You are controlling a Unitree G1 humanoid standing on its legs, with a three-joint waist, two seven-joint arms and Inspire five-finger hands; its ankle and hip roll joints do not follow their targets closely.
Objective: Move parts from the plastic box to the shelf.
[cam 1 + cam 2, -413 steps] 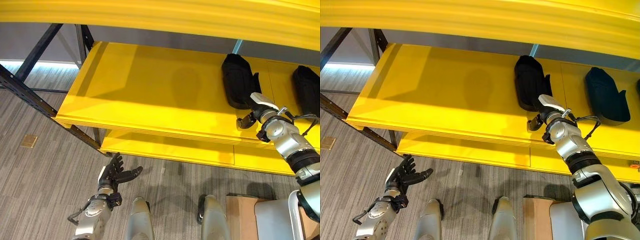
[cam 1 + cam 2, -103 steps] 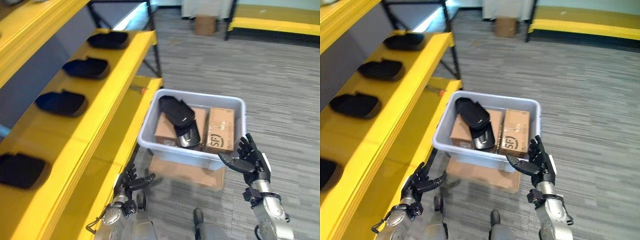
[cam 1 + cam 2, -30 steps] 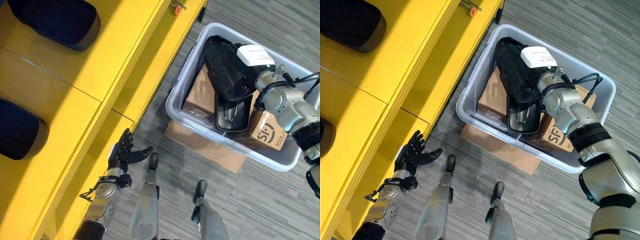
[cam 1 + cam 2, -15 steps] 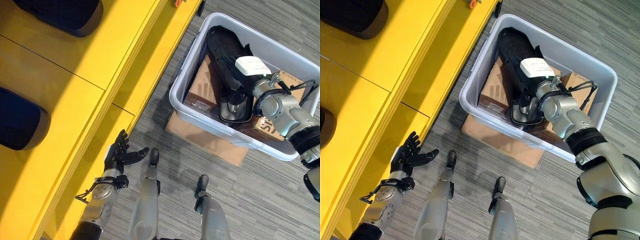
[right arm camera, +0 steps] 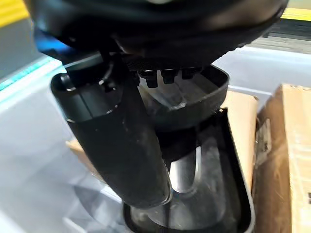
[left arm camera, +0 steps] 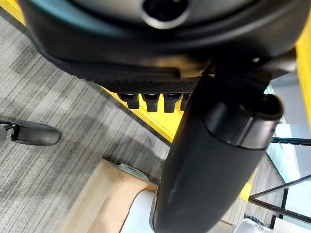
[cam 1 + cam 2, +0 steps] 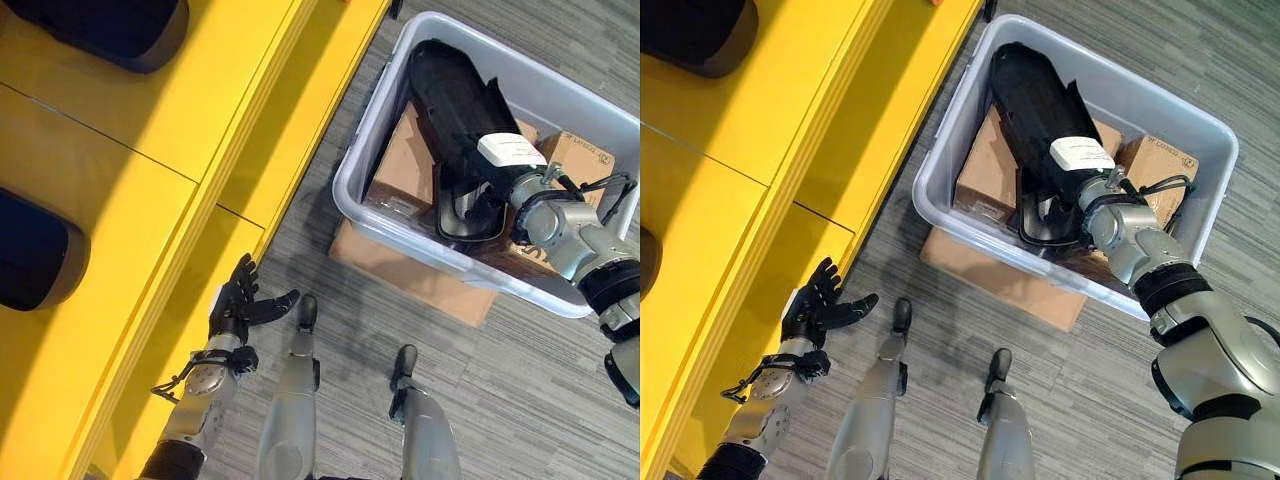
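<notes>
Right wrist view: black part (image 5: 194, 145) close to right hand (image 5: 121, 145).

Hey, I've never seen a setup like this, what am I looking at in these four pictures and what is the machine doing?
This is a two-legged robot with two arms, each ending in a dark robot hand. Two pictures come from cameras on its head, looking down; the other two come from cameras on its wrists.

On a cardboard carton stands a grey plastic box holding cardboard cartons and black parts. Beside it is a yellow shelf with more black parts already on it.

The right robot hand reaches into the box, at the lower black part; it does not grip it yet. The left robot hand hangs open near the shelf, holding nothing.
</notes>
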